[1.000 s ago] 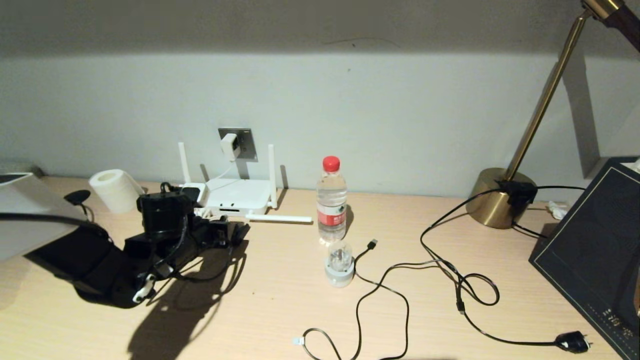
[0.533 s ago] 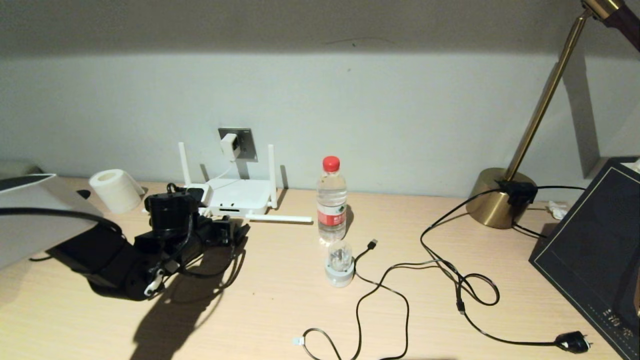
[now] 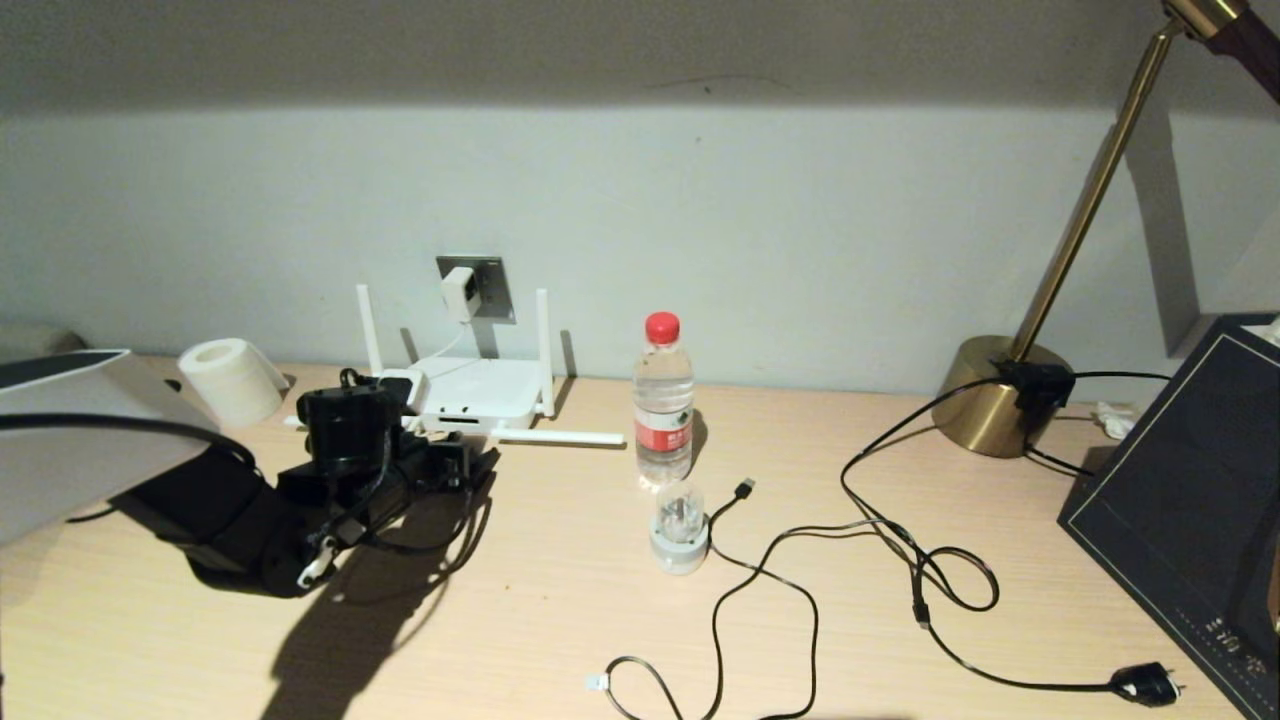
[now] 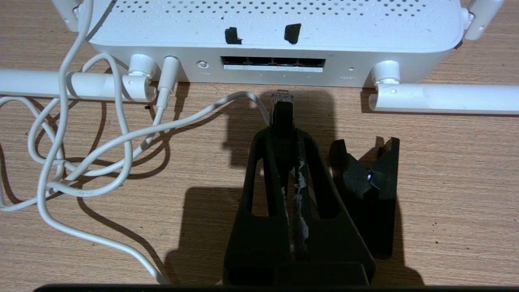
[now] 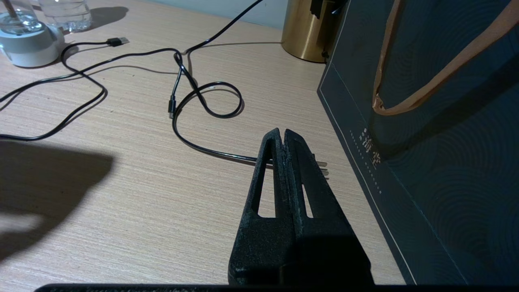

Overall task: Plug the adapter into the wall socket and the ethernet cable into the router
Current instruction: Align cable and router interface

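Observation:
The white router (image 3: 478,394) lies against the wall, and its dark ports (image 4: 273,62) face my left gripper (image 4: 284,132). That gripper (image 3: 452,466) is shut on the ethernet cable; its clear RJ45 connector (image 4: 281,97) sticks out past the fingertips, a short gap in front of the ports and roughly in line with them. The white adapter (image 3: 458,291) sits in the grey wall socket (image 3: 488,287) above the router, and its thin white cord (image 4: 101,142) loops on the desk. My right gripper (image 5: 282,134) hovers shut and empty over the desk at the right.
A folded-down antenna (image 3: 560,436) lies in front of the router. A water bottle (image 3: 663,400), a clear-domed gadget (image 3: 679,525), a thin USB cable (image 3: 760,560), the lamp cord with plug (image 3: 1145,684), a brass lamp base (image 3: 990,405), a dark bag (image 3: 1190,500) and a paper roll (image 3: 232,380) share the desk.
My left arm has shifted right and slightly farther in, towards the router, still holding the cable. Nothing else on the desk has moved.

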Controlling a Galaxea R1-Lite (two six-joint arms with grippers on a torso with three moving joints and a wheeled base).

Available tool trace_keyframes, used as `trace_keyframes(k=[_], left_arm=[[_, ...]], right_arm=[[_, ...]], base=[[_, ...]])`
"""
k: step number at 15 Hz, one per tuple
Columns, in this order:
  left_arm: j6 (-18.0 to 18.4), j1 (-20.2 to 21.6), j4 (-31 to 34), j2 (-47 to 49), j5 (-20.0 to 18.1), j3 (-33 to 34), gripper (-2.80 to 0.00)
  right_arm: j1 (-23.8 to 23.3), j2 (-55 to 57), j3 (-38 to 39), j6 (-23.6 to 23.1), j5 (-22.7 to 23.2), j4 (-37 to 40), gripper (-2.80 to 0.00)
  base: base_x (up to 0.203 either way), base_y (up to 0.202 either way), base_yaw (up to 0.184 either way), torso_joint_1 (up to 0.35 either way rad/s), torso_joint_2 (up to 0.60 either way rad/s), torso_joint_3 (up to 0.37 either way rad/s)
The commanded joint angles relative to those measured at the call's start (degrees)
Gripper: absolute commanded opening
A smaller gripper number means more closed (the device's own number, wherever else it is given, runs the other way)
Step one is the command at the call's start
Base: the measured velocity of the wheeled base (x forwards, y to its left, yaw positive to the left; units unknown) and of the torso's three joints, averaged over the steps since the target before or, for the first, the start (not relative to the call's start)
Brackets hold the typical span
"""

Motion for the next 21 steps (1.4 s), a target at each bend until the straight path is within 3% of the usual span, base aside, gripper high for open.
trace_keyframes(k=[1,16,21], left_arm=[[0.0,0.1,-0.3,-0.1,-0.3,0.0,-2.8],[1.6,4.1,-0.3,-0.1,-9.7,-0.4,-2.8],[1.5,5.1,-0.3,0.2,-9.9,-1.5,-2.8]], right_arm=[[0.0,0.1,0.7,-0.1,0.0,0.0,-2.8],[0.0,0.1,0.7,-0.1,0.0,0.0,-2.8],[0.0,0.1,0.7,-0.1,0.0,0.0,-2.8]], base=[[0.0,0.0,0.0,0.0,0.0,0.0],[0.0,0.0,0.0,0.0,0.0,0.0],[0.0,0.0,0.0,0.0,0.0,0.0]])
